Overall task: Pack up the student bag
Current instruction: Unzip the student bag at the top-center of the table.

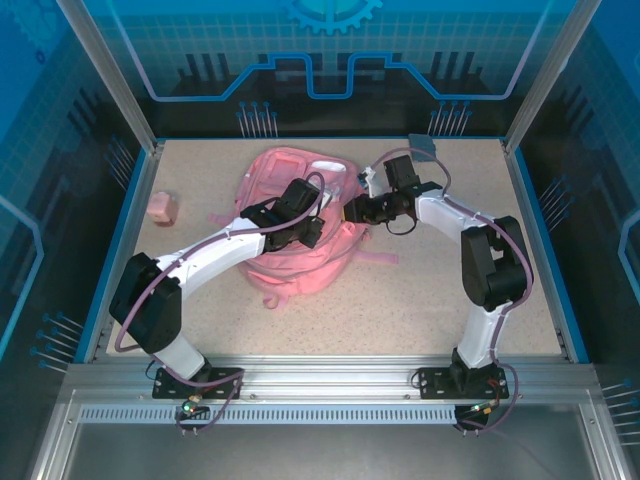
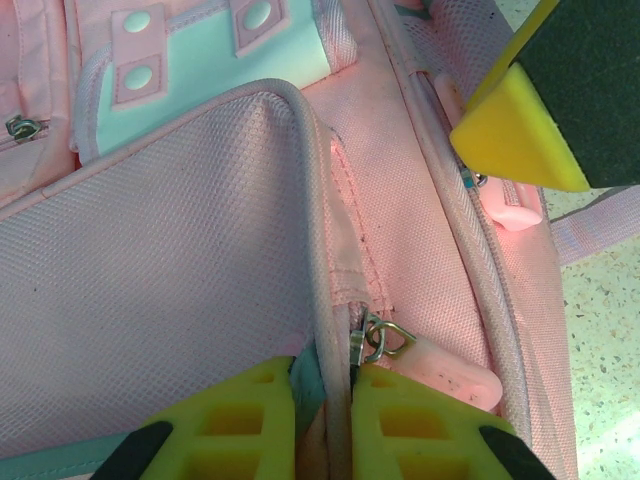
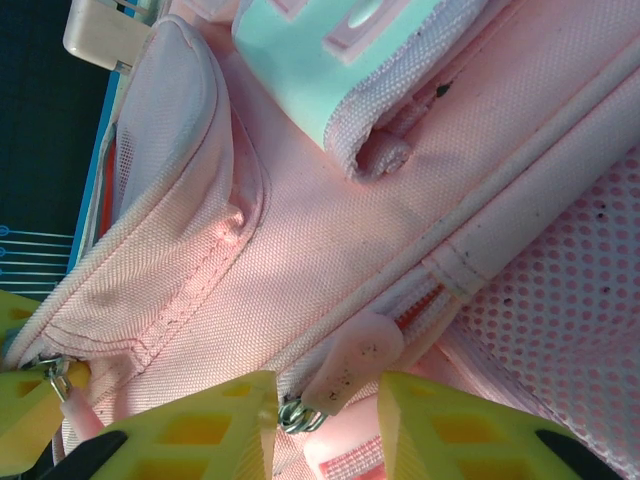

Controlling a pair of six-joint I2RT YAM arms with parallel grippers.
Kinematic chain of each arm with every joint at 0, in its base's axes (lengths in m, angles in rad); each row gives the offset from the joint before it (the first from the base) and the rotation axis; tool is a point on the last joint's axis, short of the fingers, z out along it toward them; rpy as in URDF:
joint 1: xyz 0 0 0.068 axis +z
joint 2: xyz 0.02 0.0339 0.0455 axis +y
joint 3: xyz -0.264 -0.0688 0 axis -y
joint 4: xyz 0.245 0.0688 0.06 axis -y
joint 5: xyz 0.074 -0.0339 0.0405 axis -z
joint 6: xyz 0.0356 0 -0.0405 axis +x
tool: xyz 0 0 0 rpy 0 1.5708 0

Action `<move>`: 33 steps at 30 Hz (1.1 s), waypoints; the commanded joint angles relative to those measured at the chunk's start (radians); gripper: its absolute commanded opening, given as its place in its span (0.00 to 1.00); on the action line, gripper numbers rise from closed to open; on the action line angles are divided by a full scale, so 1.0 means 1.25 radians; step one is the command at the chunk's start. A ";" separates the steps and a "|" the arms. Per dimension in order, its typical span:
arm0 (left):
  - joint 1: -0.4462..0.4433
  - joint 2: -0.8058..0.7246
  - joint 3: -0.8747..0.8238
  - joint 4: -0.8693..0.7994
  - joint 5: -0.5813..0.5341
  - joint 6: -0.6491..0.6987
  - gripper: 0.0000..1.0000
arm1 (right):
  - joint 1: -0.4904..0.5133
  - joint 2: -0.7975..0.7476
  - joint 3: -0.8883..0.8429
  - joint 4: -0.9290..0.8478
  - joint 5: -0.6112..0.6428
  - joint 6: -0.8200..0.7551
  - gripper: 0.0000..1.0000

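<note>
Grip the soft, limp student bag [image 1: 272, 172] by its trim: left gripper [image 2: 325, 378] pinches flap piping [image 2: 318, 220]; right gripper [image 3: 330, 398] straddles zip pull [image 3: 350, 360], clamping indeterminate.

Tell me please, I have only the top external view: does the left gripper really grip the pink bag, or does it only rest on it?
Observer: It grips. In the left wrist view the left gripper pinches the pale piped edge of the student bag, right beside a metal zip slider.
Operator: And the right gripper?
Observer: In its own wrist view the right gripper has its fingers apart, with a pink zip pull between them, not clamped yet.
</note>
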 commanded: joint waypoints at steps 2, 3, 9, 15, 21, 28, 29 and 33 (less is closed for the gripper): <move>-0.003 -0.032 0.010 0.073 0.059 -0.018 0.00 | 0.000 0.016 0.033 -0.021 -0.001 0.010 0.34; -0.003 -0.032 0.012 0.073 0.061 -0.019 0.00 | 0.001 0.021 0.042 -0.024 0.002 0.012 0.35; -0.003 -0.029 0.012 0.074 0.068 -0.023 0.00 | 0.001 0.055 0.082 -0.042 0.016 0.037 0.39; -0.003 -0.024 0.015 0.074 0.071 -0.028 0.00 | 0.001 0.064 0.088 -0.040 0.017 0.051 0.32; -0.003 -0.015 0.022 0.071 0.070 -0.040 0.00 | 0.001 0.043 0.068 -0.044 0.025 0.050 0.12; -0.002 0.002 0.038 0.066 0.081 -0.064 0.00 | 0.003 -0.058 -0.051 0.032 -0.004 0.056 0.00; -0.003 0.005 0.042 0.067 0.085 -0.068 0.00 | 0.006 -0.076 -0.077 0.055 -0.019 0.059 0.00; -0.003 0.016 0.053 0.070 0.101 -0.088 0.00 | 0.018 -0.139 -0.183 0.166 -0.078 0.095 0.00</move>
